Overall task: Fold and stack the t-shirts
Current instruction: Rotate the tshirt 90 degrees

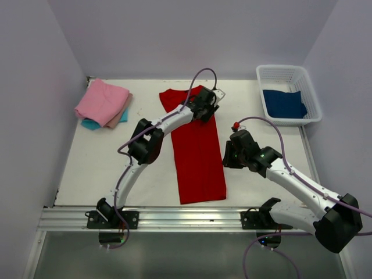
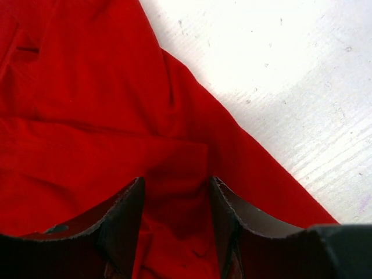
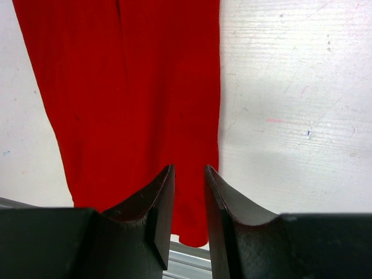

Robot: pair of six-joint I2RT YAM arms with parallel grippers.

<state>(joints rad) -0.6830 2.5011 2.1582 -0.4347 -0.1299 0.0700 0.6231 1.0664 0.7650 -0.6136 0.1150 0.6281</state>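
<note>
Red t-shirt (image 1: 197, 157) — long, narrow, flat

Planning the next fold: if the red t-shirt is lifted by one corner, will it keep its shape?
Probably not: the red t-shirt shows soft creases, so it should drape limply. It lies thin and flat, so it is likely light.

A plain bright red t-shirt (image 3: 133, 87) lay beyond the black fingers (image 3: 157, 221), on a scuffed white table (image 3: 290, 87).
</note>
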